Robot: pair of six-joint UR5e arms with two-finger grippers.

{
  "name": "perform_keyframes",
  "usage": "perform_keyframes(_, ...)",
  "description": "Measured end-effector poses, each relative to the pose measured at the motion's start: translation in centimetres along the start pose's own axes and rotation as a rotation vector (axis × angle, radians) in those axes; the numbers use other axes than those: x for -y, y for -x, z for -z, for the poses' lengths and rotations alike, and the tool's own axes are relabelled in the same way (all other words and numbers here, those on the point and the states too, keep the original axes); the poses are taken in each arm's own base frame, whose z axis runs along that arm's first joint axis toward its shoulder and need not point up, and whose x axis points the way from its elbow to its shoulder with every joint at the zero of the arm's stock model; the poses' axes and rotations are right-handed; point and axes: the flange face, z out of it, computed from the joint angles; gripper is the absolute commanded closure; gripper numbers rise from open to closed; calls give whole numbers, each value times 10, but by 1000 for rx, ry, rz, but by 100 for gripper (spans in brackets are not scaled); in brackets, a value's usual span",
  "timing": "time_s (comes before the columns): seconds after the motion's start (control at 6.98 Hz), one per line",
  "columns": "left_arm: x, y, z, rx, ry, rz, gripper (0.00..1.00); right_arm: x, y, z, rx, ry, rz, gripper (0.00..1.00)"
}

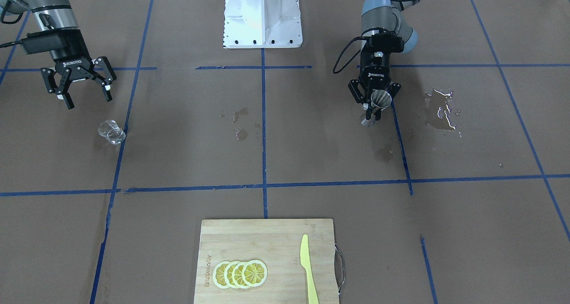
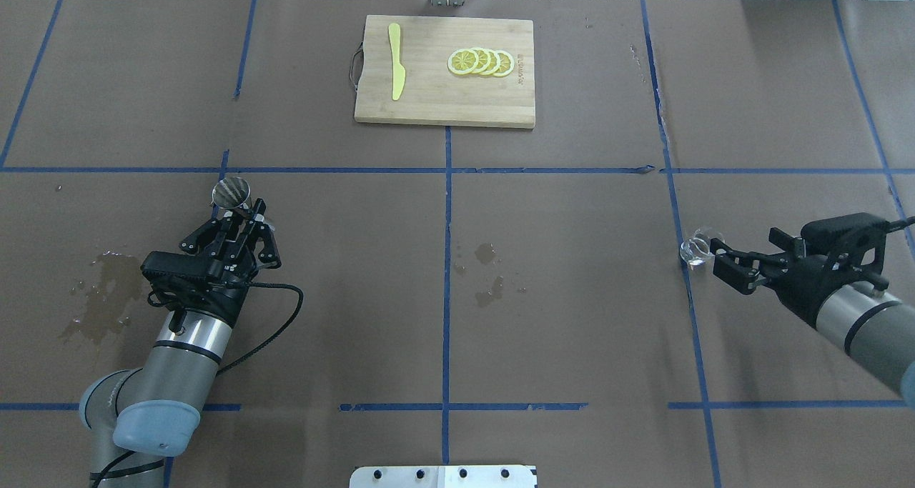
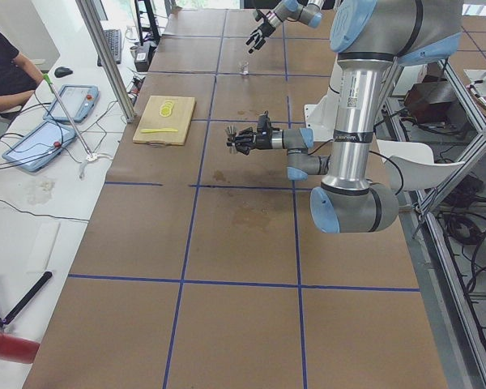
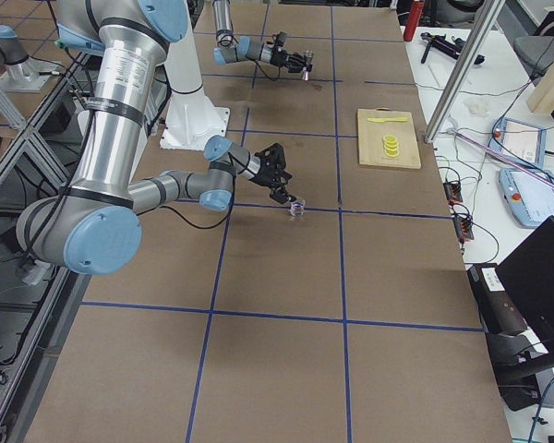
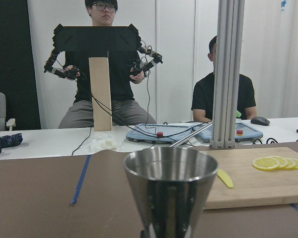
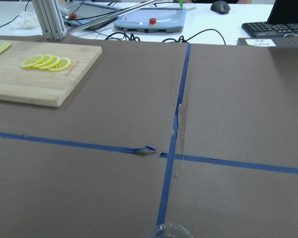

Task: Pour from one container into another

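Front cam: I read the left gripper [image 1: 373, 111] as clamped on the steel jigger [image 1: 381, 99], fingers on its lower half and its open mouth up; I can't tell if its base touches the table [image 1: 311, 152]. The right gripper [image 1: 87, 97] has its jaws spread wide and empty, well short of the glass cup [image 1: 111, 131], which stands upright right beside a blue tape line [image 1: 118, 161]. There's a puddle [image 1: 443, 112] out past the left arm and smaller wet spots [image 1: 240, 119] mid-table. The cutting board [image 1: 267, 239] sits at the operators' edge with lemon slices [image 1: 240, 273] and a yellow knife [image 1: 307, 268] on it. Overhead cam agrees: the jigger sticks out beyond the left fingertips, and the cup sits just ahead of the right fingertips, not between them. Left side cam: the left gripper is roughly level, above the table. Right side cam: the right gripper is angled down toward the cup, just behind it. Left wrist cam: the jigger fills centre frame, upright, rim level; I can't tell whether it holds anything. Right wrist cam: only the cup's rim shows, at the bottom edge.
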Motion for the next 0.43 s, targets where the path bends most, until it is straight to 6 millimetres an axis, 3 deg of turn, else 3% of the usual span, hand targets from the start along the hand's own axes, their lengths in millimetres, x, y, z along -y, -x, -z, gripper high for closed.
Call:
perform_keyframes(0.29, 0, 0, 0, -2, 2, 1, 100, -58, 6, -3, -69, -176, 22, 0)
perform_keyframes(0.43, 0, 0, 0, -3, 3, 2, 100, -75, 6, -13, -86, -225, 6, 0)
